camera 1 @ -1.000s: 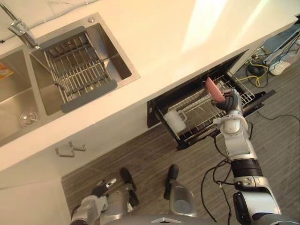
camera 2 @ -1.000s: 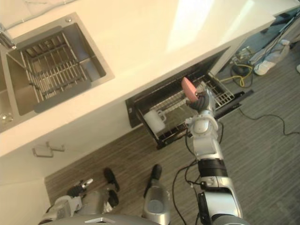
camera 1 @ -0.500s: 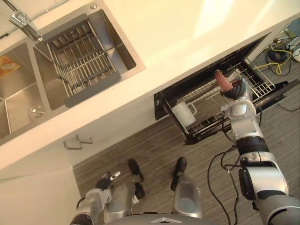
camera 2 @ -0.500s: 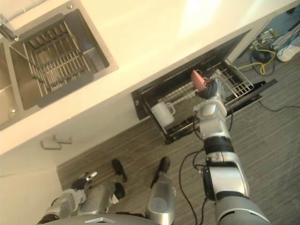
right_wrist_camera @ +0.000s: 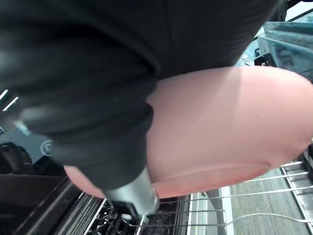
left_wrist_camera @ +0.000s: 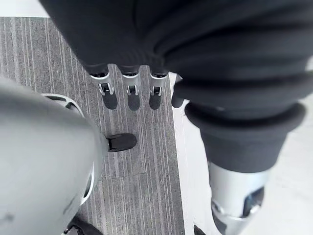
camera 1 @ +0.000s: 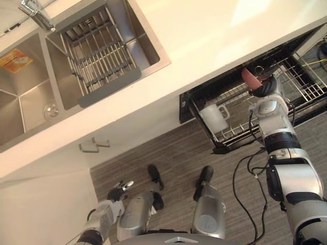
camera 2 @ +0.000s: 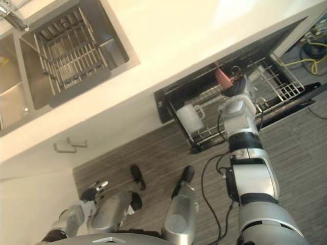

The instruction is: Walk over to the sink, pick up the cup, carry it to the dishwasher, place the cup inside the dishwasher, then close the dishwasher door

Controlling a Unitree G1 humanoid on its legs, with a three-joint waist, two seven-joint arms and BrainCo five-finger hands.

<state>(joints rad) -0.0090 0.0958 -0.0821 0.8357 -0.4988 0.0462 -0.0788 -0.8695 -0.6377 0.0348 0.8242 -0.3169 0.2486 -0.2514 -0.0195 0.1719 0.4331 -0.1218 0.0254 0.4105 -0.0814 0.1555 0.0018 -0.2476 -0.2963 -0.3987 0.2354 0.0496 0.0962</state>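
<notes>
Right then, you had the right hand [camera 1: 264, 90] closed on the pink cup [camera 1: 250, 77], with the thumb [right_wrist_camera: 131, 193] laid across its side, so the cup sat clamped against the palm. You held it over the pulled-out rack [camera 1: 302, 81] of the dishwasher [camera 1: 185, 104], close under the edge of the counter [camera 1: 204, 35]. In the right wrist view the rack wires ran beneath the cup with a gap between them, and it touched none that I could see. I could not tell which way its mouth faced.

A white mug [camera 1: 213, 116] stood in the rack's corner nearest you, to the left of the cup and apart from it, with its handle turned toward your right hand. The door [camera 2: 301, 102] stood at the rack's front edge.

Your left hand [left_wrist_camera: 128, 83] hung low over the floor [left_wrist_camera: 146, 147], well apart from the dishwasher, with its fingers straight and nothing in them.

Further left along the counter was the sink [camera 1: 150, 43], with a wire basket [camera 1: 97, 53] in its right basin and the tap [camera 1: 36, 13] behind it. An orange item [camera 1: 15, 58] lay in the left basin.
</notes>
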